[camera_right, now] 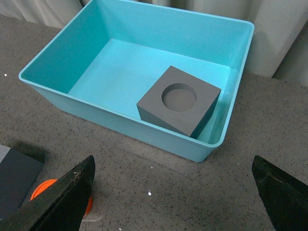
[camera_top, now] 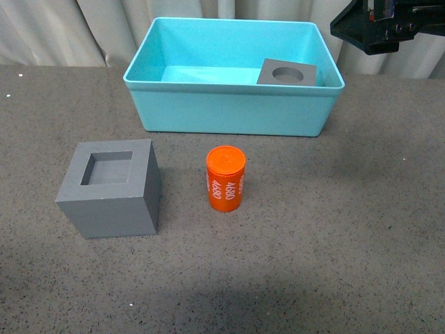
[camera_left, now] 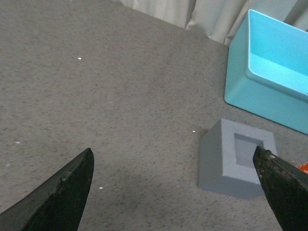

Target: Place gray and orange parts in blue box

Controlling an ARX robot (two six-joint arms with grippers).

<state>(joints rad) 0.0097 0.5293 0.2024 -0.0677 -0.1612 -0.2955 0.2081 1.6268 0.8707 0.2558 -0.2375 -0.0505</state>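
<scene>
in blue box (camera_top: 229,111): round-recess cube (camera_top: 286,72), maybe tilted | outside: square-recess cube (camera_top: 108,188), orange cylinder (camera_top: 226,179)

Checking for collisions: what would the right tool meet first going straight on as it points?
Likely the blue box at its near wall, or the round-recess gray cube just inside; depth is unclear.

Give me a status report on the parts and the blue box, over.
Open, empty: left gripper, right gripper. In blue box: round-recess cube. On table before it: square-recess cube, orange cylinder. Nothing blocking.
</scene>
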